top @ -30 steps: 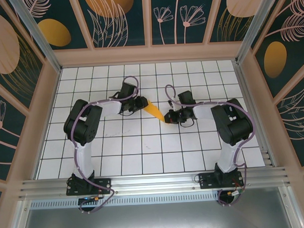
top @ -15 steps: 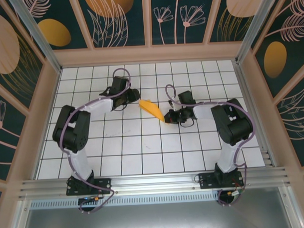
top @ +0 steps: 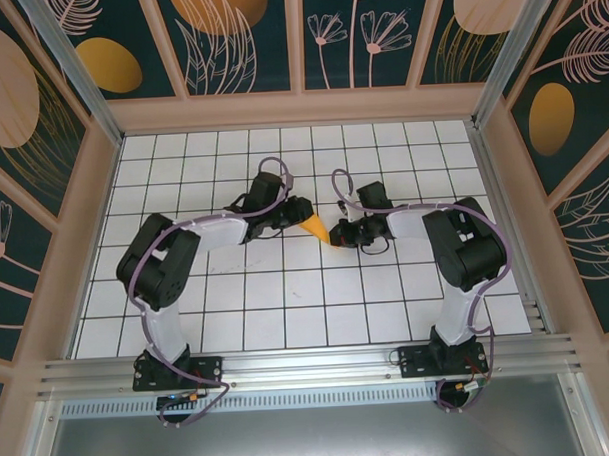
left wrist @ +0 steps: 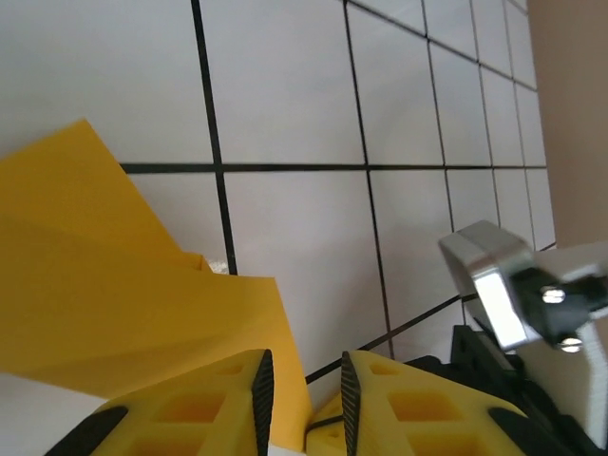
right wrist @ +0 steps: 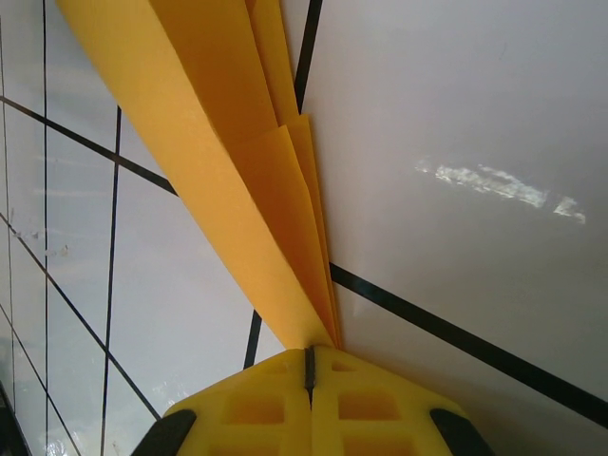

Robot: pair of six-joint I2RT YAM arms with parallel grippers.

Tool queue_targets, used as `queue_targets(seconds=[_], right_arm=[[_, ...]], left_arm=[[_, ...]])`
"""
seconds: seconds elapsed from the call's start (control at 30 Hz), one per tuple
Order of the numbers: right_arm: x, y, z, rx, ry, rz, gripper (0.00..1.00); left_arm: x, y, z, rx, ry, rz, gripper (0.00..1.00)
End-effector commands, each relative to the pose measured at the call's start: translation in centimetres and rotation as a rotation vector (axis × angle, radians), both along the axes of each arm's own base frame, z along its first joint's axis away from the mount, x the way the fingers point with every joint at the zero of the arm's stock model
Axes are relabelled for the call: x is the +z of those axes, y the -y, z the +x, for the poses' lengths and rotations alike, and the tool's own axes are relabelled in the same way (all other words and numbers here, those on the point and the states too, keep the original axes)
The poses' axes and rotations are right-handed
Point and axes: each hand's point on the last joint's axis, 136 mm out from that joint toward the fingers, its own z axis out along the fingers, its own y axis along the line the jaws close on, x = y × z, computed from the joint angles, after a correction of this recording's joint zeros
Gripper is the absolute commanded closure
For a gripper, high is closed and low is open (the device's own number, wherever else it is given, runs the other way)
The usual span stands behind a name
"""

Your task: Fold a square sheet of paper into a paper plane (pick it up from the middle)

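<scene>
While right tool [right wrist: 309,359] pinches creased yellow paper plane [right wrist: 218,171] | left tool [left wrist: 306,385] slightly parted

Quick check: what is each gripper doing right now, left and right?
Left gripper: slightly open, held above the paper plane with nothing between its fingers.
Right gripper: closed, pinching one end of the paper plane.

Your paper plane [top: 312,226] is a narrow orange-yellow dart of layered folds, one end pinched between the right fingers [right wrist: 256,399], its length slanting far-left over the middle of the tabletop [top: 287,309].
</scene>
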Motion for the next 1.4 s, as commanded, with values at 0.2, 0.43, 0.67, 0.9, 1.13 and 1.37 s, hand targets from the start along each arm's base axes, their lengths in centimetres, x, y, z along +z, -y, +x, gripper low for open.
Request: queue_targets(seconds=[0.2, 0.43, 0.67, 0.9, 1.13, 1.37], right_arm=[[-4.4, 3.4, -3.7, -0.05, -0.176, -0.154, 1.0], [-1.1, 1.5, -2.0, -0.014, -0.101, -0.049, 0.98], [3.7, -0.9, -0.1, 0.036, 0.016, 0.036, 0.92], [3.9, -3.1, 0.9, 0.068, 0.041, -0.002, 0.92], [1.3, -4.8, 1.4, 0.086, -0.002, -0.108, 0.97], [0.2, -4.0, 2.2, 0.04, -0.014, -0.164, 0.99]], left_arm=[[-3.0, -0.4, 1.4, 0.049, -0.038, 0.065, 0.75], [-4.6, -0.9, 1.5, 0.061, -0.053, 0.108, 0.76], [-5.6, -0.9, 1.5, 0.058, -0.07, 0.123, 0.76], [-6.1, -1.1, 1.4, 0.058, -0.084, 0.143, 0.76], [-6.5, -1.3, 1.3, 0.059, -0.096, 0.16, 0.76], [-6.7, -1.5, 1.2, 0.06, -0.097, 0.176, 0.75]])
